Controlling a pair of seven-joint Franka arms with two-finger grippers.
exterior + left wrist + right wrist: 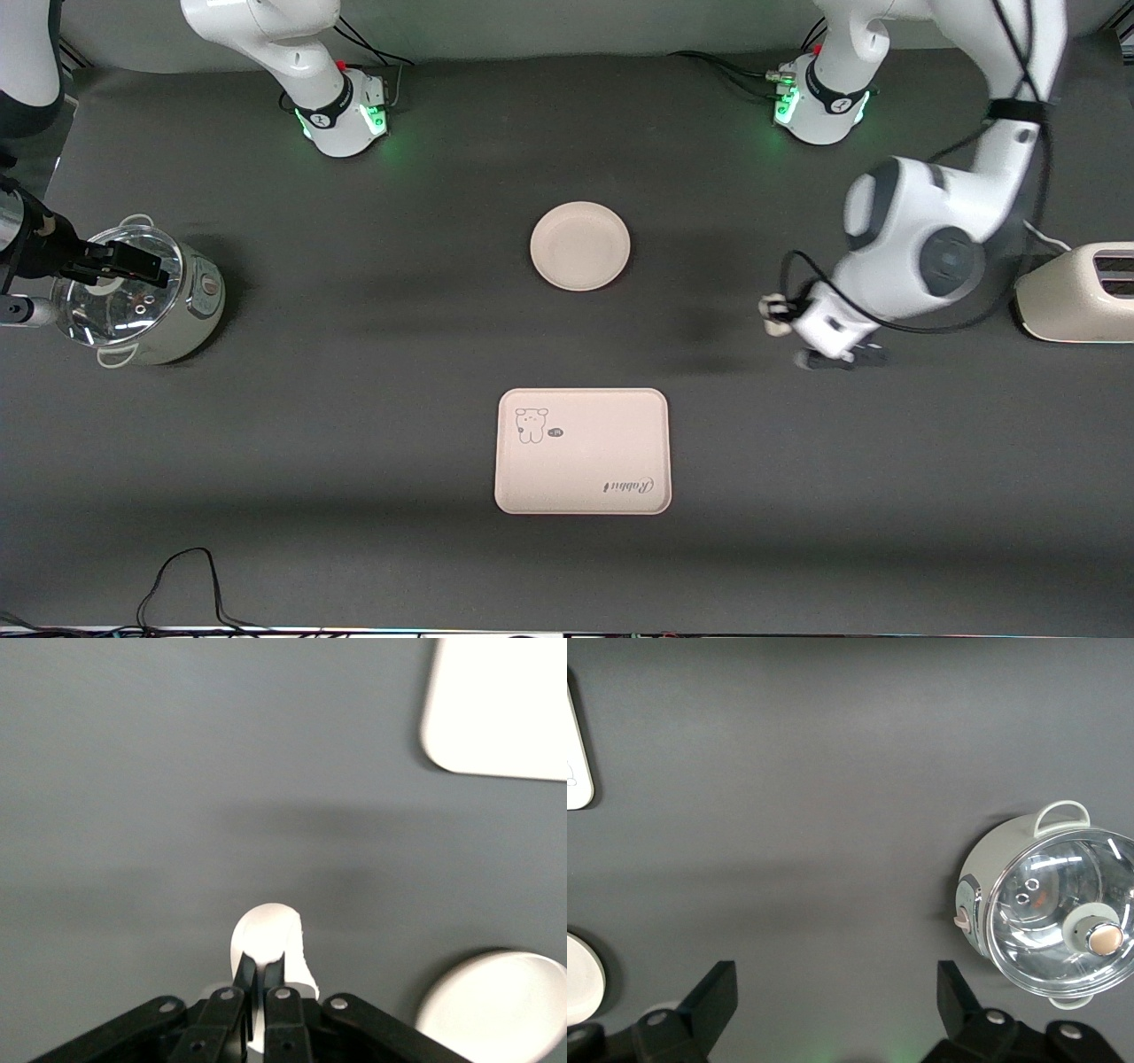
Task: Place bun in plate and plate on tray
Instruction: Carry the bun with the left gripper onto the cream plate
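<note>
The tray (582, 451) lies mid-counter toward the front-camera edge, the empty plate (580, 245) toward the robots' edge. The left gripper (260, 979) hangs over bare counter toward the left arm's end, fingers closed on the bun (268, 943). The right gripper (837, 1010) waits above the pot (1045, 908), fingers spread.

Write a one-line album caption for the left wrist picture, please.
The left hand grips the off-white bun above the dark table, plate and tray at the edges.
</note>
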